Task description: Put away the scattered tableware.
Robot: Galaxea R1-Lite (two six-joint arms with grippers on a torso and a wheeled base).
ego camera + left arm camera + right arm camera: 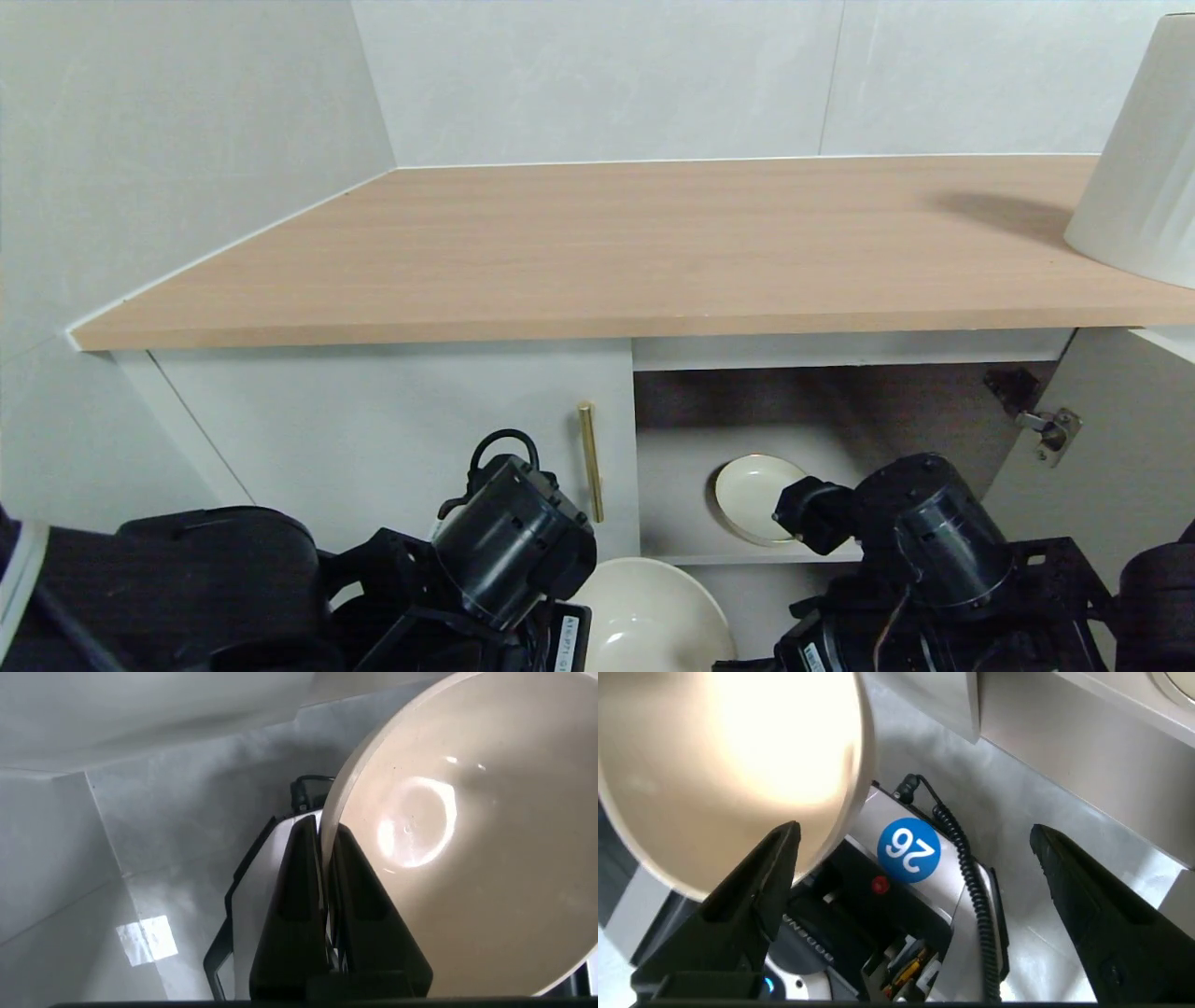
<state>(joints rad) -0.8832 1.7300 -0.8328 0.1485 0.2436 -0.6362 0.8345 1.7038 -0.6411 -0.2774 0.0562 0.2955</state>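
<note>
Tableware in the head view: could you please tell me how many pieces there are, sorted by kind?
Bowl: 1, pinched at its rim by the left gripper.
Plate: 1, lying on the cupboard shelf.
Total: 2.

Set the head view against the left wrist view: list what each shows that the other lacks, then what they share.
Head view: the wooden countertop, a lampshade, the cupboard with its gold handle, and a small plate on the shelf behind the open door. Left wrist view: the left gripper shut on the rim of the bowl. Shared: the bowl.
</note>
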